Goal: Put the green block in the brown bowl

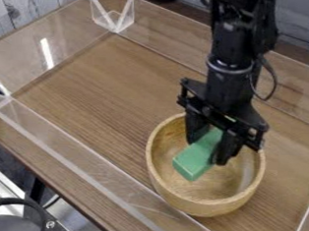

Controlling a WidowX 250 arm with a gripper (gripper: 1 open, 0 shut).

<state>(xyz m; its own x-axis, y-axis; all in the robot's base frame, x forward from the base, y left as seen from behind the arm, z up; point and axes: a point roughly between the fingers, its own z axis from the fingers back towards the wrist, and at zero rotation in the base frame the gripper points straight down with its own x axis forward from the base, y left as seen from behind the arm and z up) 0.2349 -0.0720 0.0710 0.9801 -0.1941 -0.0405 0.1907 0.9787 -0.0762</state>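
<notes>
The green block (197,159) hangs tilted between the black fingers of my gripper (218,143), which points straight down and is shut on the block's upper end. Its lower end sits low inside the brown bowl (166,192), a wide light-wood bowl at the lower right of the table. Whether the block touches the bowl's floor cannot be told. The fingers reach down past the bowl's rim.
A wooden table top (106,85) is ringed by low clear acrylic walls (62,156). A small clear bracket (112,14) stands at the back left. The black arm (238,34) rises above the bowl.
</notes>
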